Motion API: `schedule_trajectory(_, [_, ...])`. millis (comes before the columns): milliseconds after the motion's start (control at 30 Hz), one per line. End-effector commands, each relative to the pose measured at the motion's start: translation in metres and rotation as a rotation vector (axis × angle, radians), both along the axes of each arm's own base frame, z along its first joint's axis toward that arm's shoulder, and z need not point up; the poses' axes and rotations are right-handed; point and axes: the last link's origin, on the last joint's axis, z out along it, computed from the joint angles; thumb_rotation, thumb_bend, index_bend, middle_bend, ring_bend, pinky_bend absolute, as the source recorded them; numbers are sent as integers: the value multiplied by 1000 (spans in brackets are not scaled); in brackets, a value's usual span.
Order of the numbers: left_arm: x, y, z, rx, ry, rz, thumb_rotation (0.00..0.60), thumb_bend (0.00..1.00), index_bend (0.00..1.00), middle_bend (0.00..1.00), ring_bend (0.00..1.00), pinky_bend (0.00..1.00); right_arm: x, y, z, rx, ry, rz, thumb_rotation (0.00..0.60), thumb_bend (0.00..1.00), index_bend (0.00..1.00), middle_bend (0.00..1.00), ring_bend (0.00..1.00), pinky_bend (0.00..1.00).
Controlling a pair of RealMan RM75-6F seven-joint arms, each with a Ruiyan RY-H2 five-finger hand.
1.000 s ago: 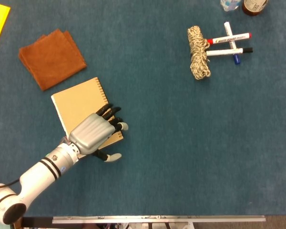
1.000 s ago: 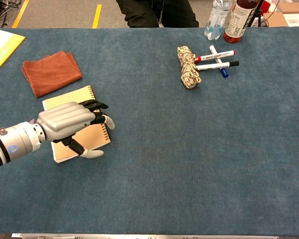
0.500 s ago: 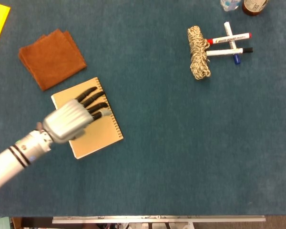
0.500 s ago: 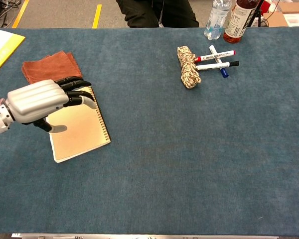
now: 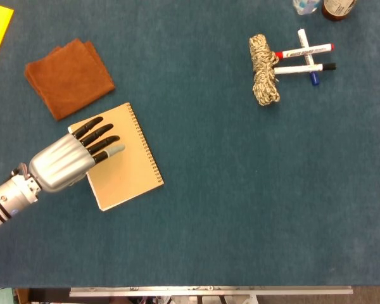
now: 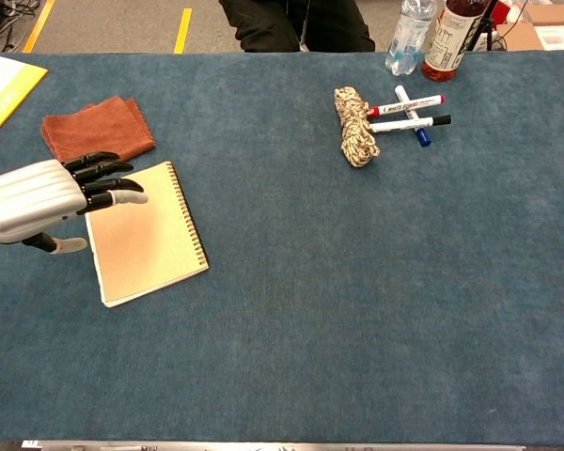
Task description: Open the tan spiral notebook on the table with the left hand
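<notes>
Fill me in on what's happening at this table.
The left robot hand hangs over the left edge of the tan spiral notebook, fingers extended and holding nothing. The notebook lies closed on the blue table, its spiral binding on the right side. A brown cloth lies just beyond it. Across the table sit a rope bundle and some markers. The right hand isn't visible.

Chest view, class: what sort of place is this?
Probably a lab or workshop: a table covered in blue cloth, yellow floor tape behind it, and a robot hand hovering beside a notebook.
</notes>
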Motion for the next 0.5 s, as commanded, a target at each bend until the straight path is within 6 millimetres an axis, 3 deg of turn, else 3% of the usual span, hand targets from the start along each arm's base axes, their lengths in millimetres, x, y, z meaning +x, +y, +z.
schedule_trajectory(33, [-9, -7, -8, -18, -10, -13, 600, 203, 111, 137, 5, 0, 1, 0, -1, 2, 1, 0, 600, 186, 258, 242, 151, 280])
schedule_trajectory(500, [-29, 1, -19, -18, 11, 13, 600, 203, 114, 137, 5, 0, 5, 4, -2, -5, 12, -10, 600, 186, 258, 242, 150, 280])
